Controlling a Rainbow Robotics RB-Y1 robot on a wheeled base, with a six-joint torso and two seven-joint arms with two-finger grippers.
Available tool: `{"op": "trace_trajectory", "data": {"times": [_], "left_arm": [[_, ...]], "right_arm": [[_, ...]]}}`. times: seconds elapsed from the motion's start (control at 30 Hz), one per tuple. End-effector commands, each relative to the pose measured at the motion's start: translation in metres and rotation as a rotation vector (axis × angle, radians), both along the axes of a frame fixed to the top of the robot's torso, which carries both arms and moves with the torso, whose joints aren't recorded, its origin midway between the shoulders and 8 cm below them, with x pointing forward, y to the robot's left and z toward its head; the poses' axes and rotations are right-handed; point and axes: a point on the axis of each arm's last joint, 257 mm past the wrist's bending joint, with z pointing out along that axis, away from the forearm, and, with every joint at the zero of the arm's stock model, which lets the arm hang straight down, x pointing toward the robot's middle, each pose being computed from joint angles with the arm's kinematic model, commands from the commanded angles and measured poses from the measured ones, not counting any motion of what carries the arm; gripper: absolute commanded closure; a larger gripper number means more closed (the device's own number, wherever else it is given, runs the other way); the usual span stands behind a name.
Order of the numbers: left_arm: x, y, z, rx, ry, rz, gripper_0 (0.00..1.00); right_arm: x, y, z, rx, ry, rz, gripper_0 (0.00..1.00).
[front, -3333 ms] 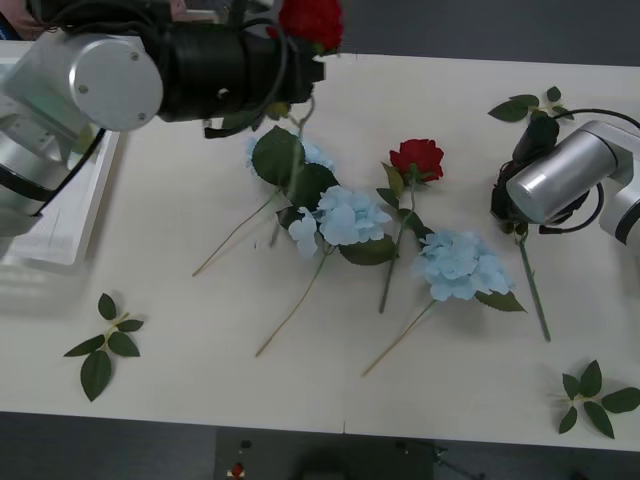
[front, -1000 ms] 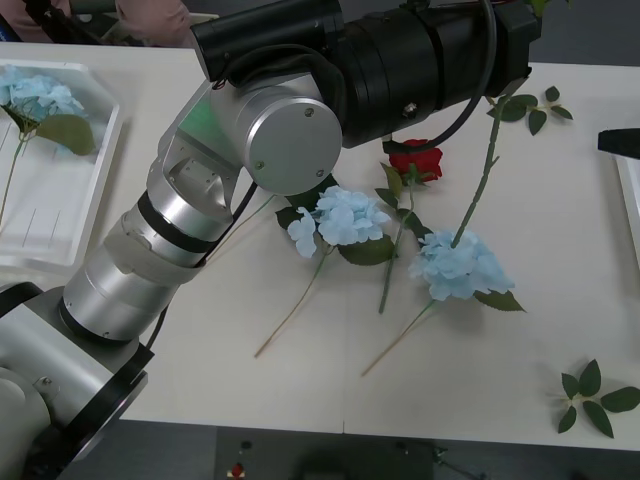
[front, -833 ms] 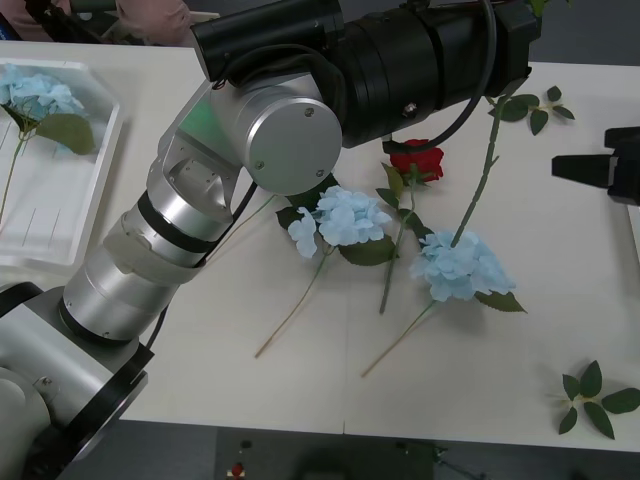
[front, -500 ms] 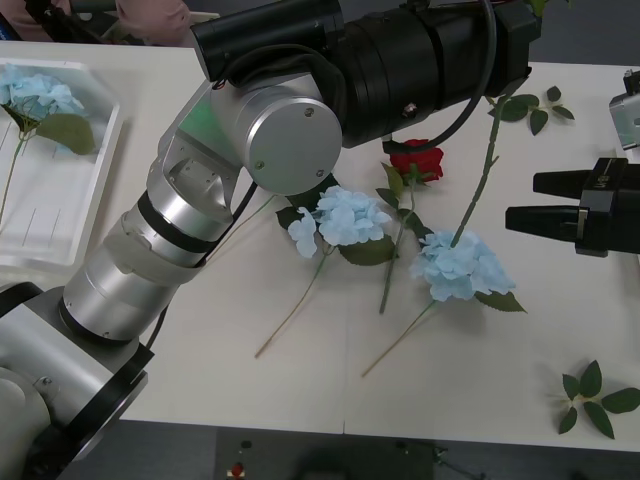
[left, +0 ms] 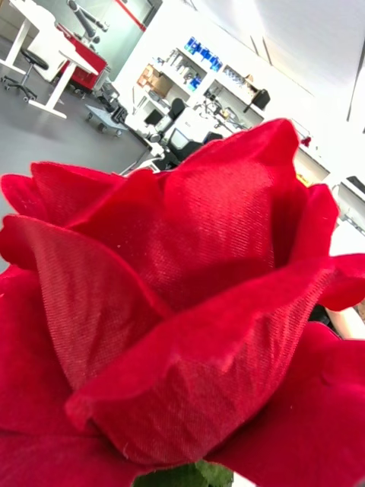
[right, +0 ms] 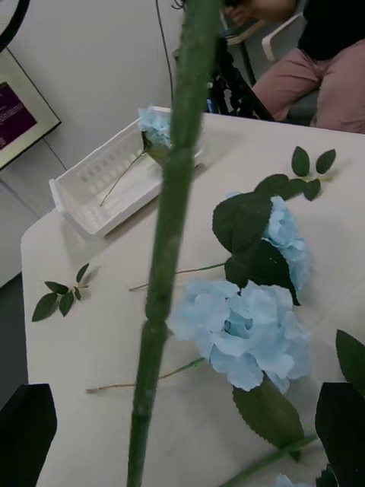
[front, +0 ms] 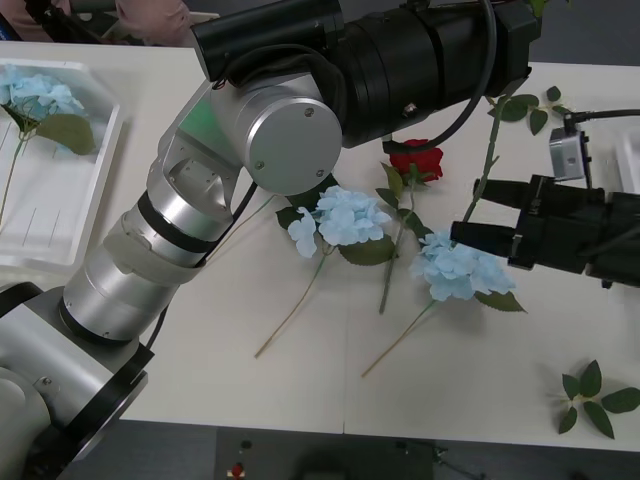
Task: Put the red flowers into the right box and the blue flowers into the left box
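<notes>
A red flower hangs in the air from my left gripper, which is shut on it at the table's far right; its head (left: 182, 304) sits close before the left wrist camera. The stem (front: 478, 185) hangs down to a blue flower (front: 455, 265). My right gripper (front: 472, 212) is open, with one black finger on each side of that stem (right: 163, 251). A second red flower (front: 416, 160) and another blue flower (front: 345, 215) lie mid-table. The left box (front: 60, 215) holds one blue flower (front: 40, 95). A thin rim of the right box (front: 629, 160) shows at the right edge.
My left arm (front: 270, 130) spans the table from front left to far right and covers part of the flowers. Loose leaf sprigs lie at the front right (front: 595, 395) and at the far right (front: 525, 105). Another sprig lies at the front left.
My left arm swung from the left to the far right with the red flower. In the last second my right gripper came in from the right edge and now straddles the hanging stem.
</notes>
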Motion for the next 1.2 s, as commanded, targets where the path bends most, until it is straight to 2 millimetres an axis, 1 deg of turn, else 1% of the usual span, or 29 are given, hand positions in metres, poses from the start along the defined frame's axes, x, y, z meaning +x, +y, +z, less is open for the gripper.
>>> {"op": "trace_trajectory", "data": {"times": [0.03, 0.17, 0.2, 0.27, 0.3, 0.33, 0.37, 0.4, 0.43, 0.53, 0.6, 0.63, 0.73, 0.93, 0.97, 1.0, 1.03, 1.2], "left_arm": [[-0.006, -0.002, 0.022, -0.019, -0.036, -0.011, 1.00], [-0.006, -0.002, 0.022, -0.019, -0.036, -0.011, 1.00], [-0.006, -0.002, 0.022, -0.019, -0.036, -0.011, 1.00], [-0.006, -0.002, 0.022, -0.019, -0.036, -0.011, 1.00], [-0.006, -0.002, 0.022, -0.019, -0.036, -0.011, 1.00], [-0.006, -0.002, 0.022, -0.019, -0.036, -0.011, 1.00], [-0.006, -0.002, 0.022, -0.019, -0.036, -0.011, 1.00], [-0.006, -0.002, 0.022, -0.019, -0.036, -0.011, 1.00], [-0.006, -0.002, 0.022, -0.019, -0.036, -0.011, 1.00], [-0.006, -0.002, 0.022, -0.019, -0.036, -0.011, 1.00], [-0.006, -0.002, 0.022, -0.019, -0.036, -0.011, 1.00], [-0.006, -0.002, 0.022, -0.019, -0.036, -0.011, 1.00], [-0.006, -0.002, 0.022, -0.019, -0.036, -0.011, 1.00], [-0.006, -0.002, 0.022, -0.019, -0.036, -0.011, 1.00], [-0.006, -0.002, 0.022, -0.019, -0.036, -0.011, 0.76], [-0.006, -0.002, 0.022, -0.019, -0.036, -0.011, 0.08], [-0.006, -0.002, 0.022, -0.019, -0.036, -0.011, 0.00], [-0.006, -0.002, 0.022, -0.019, -0.036, -0.011, 0.00]], "right_arm": [[0.001, 0.021, 0.015, 0.031, -0.072, 0.030, 0.00], [-0.001, 0.042, 0.020, 0.067, -0.094, 0.060, 0.00], [-0.001, 0.044, 0.021, 0.073, -0.097, 0.062, 0.00], [0.000, 0.050, 0.023, 0.088, -0.105, 0.061, 0.08], [0.002, 0.053, 0.025, 0.093, -0.116, 0.059, 0.19], [0.002, 0.055, 0.025, 0.094, -0.120, 0.059, 0.26], [0.003, 0.059, 0.028, 0.103, -0.127, 0.062, 0.39], [0.003, 0.060, 0.028, 0.111, -0.124, 0.060, 0.43], [0.005, 0.061, 0.029, 0.118, -0.128, 0.059, 0.52], [0.008, 0.066, 0.031, 0.137, -0.129, 0.059, 0.75], [0.011, 0.068, 0.032, 0.141, -0.130, 0.059, 0.84], [0.013, 0.068, 0.031, 0.143, -0.129, 0.059, 0.92], [0.016, 0.071, 0.031, 0.146, -0.127, 0.063, 1.00], [0.019, 0.071, 0.030, 0.143, -0.123, 0.063, 1.00], [0.019, 0.072, 0.030, 0.142, -0.124, 0.065, 1.00], [0.020, 0.071, 0.029, 0.141, -0.123, 0.063, 1.00], [0.020, 0.070, 0.029, 0.137, -0.123, 0.063, 1.00], [0.021, 0.067, 0.028, 0.128, -0.123, 0.060, 1.00]]}}
